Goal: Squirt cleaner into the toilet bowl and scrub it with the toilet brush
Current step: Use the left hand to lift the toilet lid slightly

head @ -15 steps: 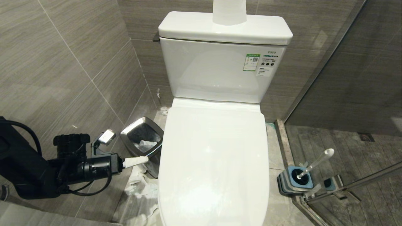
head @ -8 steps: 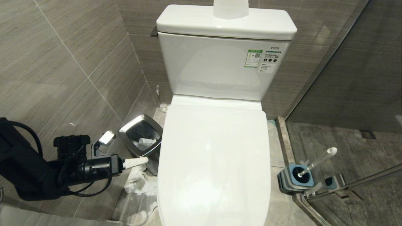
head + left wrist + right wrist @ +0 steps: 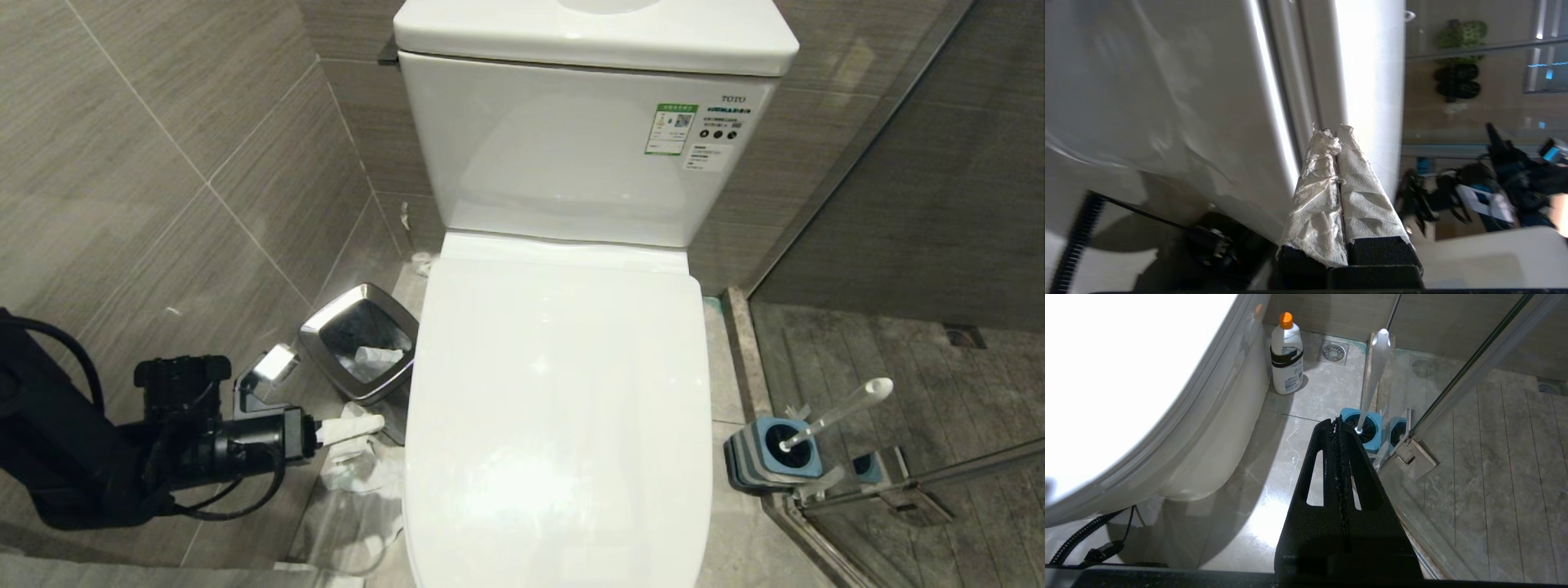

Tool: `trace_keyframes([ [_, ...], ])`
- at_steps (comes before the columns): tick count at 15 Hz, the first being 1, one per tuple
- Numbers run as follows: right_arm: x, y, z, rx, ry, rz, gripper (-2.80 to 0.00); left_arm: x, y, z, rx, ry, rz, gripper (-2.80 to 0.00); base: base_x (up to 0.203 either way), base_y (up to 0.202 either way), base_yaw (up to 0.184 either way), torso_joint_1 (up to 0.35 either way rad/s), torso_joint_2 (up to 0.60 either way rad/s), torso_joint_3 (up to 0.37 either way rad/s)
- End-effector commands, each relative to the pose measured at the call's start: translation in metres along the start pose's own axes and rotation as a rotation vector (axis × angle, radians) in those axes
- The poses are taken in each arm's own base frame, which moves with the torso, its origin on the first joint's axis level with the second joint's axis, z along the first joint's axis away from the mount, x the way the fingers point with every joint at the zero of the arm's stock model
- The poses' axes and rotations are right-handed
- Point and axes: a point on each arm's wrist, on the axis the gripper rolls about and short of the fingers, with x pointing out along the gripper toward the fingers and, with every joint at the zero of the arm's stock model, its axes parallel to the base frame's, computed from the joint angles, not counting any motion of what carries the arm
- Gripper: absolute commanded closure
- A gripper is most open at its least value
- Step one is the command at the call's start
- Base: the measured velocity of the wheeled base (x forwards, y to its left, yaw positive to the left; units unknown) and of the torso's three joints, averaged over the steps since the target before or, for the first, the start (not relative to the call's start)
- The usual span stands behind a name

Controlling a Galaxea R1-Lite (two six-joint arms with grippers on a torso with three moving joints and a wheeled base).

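The toilet bowl [image 3: 555, 408] is a glossy white toilet with its lid down, so the basin is hidden; no cleaner liquid shows. Its tank [image 3: 571, 147] carries a green sticker. The toilet brush [image 3: 841, 412] leans in its blue-and-grey holder [image 3: 775, 461] on the floor right of the toilet, and its pale handle [image 3: 1374, 375] also appears in the right wrist view. My left gripper [image 3: 371, 425], fingers wrapped in white paper, is shut and points level at the lid's left edge [image 3: 1363, 81]. My right gripper [image 3: 1336, 422] is shut, hanging above the floor near the holder [image 3: 1372, 443].
A steel-rimmed bin [image 3: 359, 343] and crumpled tissue [image 3: 363, 465] lie on the floor left of the toilet. A white bottle with an orange cap [image 3: 1287, 355] stands by the toilet base. A glass shower door with a metal rail [image 3: 939, 474] closes off the right.
The whole head view has shifted: the tank has slid up the picture and the cup on it is nearly out of frame, so the camera moved. Both grippers stay shut.
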Motion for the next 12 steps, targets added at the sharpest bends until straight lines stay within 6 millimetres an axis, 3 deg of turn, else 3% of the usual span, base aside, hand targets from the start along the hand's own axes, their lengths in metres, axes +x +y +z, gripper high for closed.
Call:
trace_keyframes([
  [1, 0.001, 0.0, -0.003, 0.0, 0.011, 0.0, 0.0, -0.005, -0.013, -0.011, -0.016, 0.018, -0.043, 0.0, 0.0, 0.0, 0.0, 0.0, 0.0, 0.0],
  [5, 0.001, 0.0, -0.003, 0.0, 0.011, 0.0, 0.0, -0.01, -0.021, -0.034, -0.069, 0.057, -0.098, 0.0, 0.0, 0.0, 0.0, 0.0, 0.0, 0.0],
  [6, 0.001, 0.0, -0.003, 0.0, 0.011, 0.0, 0.0, -0.01, -0.02, -0.036, -0.067, 0.058, -0.093, -2.8, 0.0, 0.0, 0.0, 0.0, 0.0, 0.0],
  [12, 0.001, 0.0, -0.003, 0.0, 0.011, 0.0, 0.0, -0.007, -0.02, -0.039, -0.064, 0.068, -0.099, -2.8, 0.0, 0.0, 0.0, 0.0, 0.0, 0.0],
])
